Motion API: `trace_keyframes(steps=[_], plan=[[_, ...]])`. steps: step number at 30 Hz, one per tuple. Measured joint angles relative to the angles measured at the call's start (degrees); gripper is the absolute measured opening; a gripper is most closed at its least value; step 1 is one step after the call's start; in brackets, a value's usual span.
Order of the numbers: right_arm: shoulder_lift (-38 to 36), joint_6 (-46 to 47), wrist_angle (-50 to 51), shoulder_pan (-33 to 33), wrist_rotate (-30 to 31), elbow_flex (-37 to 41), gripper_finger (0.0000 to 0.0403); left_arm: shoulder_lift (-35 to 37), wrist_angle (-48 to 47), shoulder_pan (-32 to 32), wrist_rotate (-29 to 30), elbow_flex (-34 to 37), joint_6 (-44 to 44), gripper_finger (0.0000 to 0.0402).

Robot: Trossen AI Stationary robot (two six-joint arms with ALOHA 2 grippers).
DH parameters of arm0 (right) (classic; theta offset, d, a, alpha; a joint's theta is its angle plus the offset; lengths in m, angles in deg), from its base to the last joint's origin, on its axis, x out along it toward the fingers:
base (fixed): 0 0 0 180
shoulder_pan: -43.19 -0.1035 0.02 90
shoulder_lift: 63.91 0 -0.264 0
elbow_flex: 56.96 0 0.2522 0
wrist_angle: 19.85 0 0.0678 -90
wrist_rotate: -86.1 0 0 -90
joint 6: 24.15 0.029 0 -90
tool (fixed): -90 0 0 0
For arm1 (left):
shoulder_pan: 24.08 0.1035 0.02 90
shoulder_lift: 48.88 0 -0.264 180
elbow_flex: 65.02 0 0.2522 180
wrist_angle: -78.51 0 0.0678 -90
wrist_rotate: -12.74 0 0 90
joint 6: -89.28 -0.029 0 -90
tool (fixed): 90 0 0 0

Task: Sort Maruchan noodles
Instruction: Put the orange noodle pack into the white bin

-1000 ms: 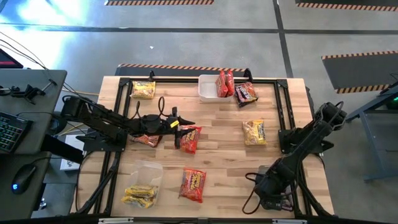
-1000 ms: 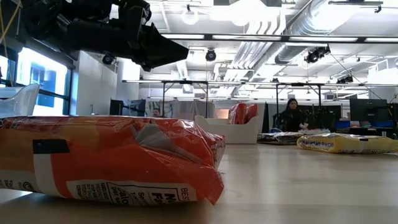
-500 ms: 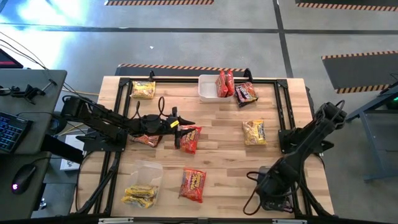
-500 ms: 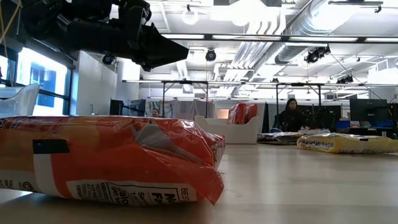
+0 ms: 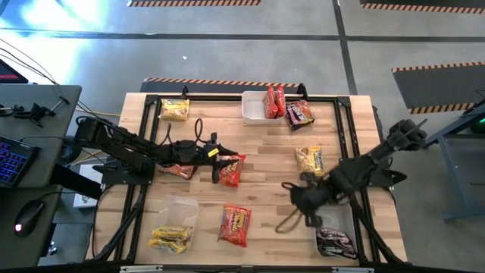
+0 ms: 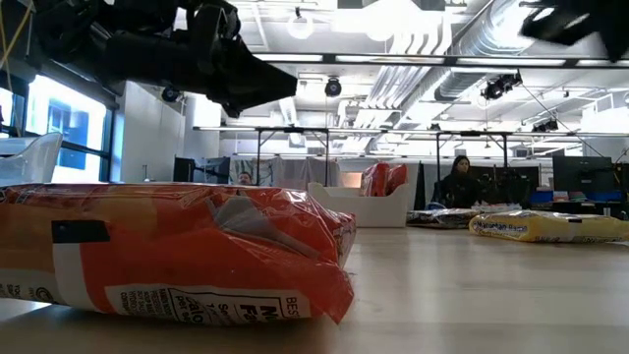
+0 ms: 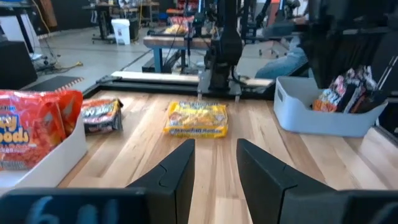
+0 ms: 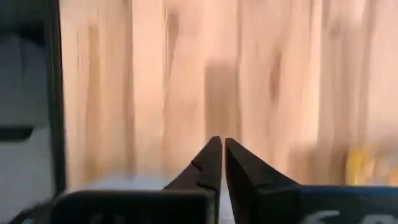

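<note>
The left gripper (image 5: 220, 157) hung over the table's middle with its fingers (image 7: 177, 177) parted by a narrow gap and nothing between them, just beside a red-orange packet (image 5: 231, 168). The right gripper (image 5: 292, 199) reached in over the right half of the table, its fingers (image 8: 208, 163) drawn almost together on nothing, above bare wood.

A yellow packet (image 5: 310, 160) lay near the right arm, and a dark packet sat in a grey tub (image 5: 334, 240) at the near right corner. Another red-orange packet (image 5: 236, 224) lay near the front edge, beside a clear tub (image 5: 173, 226) holding yellow packets. A red-orange packet (image 5: 176, 170) lay under the left arm. At the far edge a white bin (image 5: 253, 108) held red packets (image 5: 273, 101), with a dark packet (image 5: 299, 113) beside it and a yellow packet (image 5: 174, 110) in the far left corner.

The butcher-block table (image 5: 265, 144) stood on a grey floor. In the low view a person (image 6: 460, 181) sat at desks beyond it.
</note>
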Motion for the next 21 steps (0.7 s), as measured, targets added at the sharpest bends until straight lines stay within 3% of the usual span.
trace_keyframes(steps=[4,12,16,21], plan=[[-3.6,-11.2,-20.3,7.4,-1.9,11.9,0.0007,0.0,-2.3,0.4,0.0,0.0,0.0,0.0110],[-4.3,-27.5,-72.2,21.7,-6.0,36.7,0.0001,0.0,-8.6,0.5,-1.2,0.0,-2.5,0.0110],[-4.3,-29.1,-83.2,28.0,-8.3,41.8,0.0004,0.0,-12.8,0.0,-0.9,-0.1,-2.5,0.0111],[-4.3,-27.6,-83.9,33.1,-6.2,42.3,0.0005,0.0,-29.5,-2.5,0.2,-5.6,-2.2,0.0118]])
